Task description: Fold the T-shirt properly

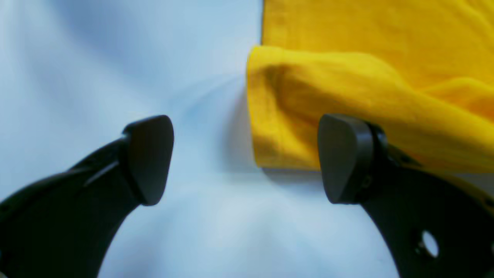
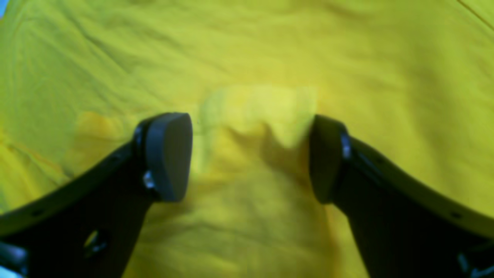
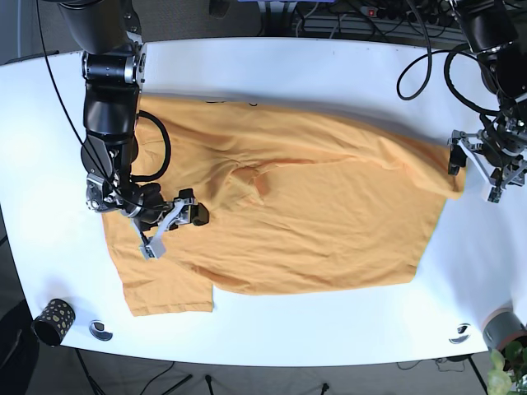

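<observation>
The yellow-orange T-shirt (image 3: 305, 206) lies rumpled and partly folded over on the white table (image 3: 329, 74), with a sleeve at the front left. My right gripper (image 3: 171, 226) hovers open low over the shirt's left part; in the right wrist view its fingers (image 2: 170, 154) straddle wrinkled cloth (image 2: 251, 127) without pinching it. At the shirt's right-hand corner my left gripper (image 3: 478, 170) is open. In the left wrist view one fingertip (image 1: 343, 158) overlaps a raised fold of the T-shirt (image 1: 293, 108) and the other is over bare table; nothing is gripped.
A dark dotted cup (image 3: 53, 321) and a small round disc (image 3: 100, 330) sit at the table's front left. Another disc (image 3: 459, 333) and a grey cup (image 3: 504, 329) sit front right. Cables (image 3: 428, 66) hang over the back right edge.
</observation>
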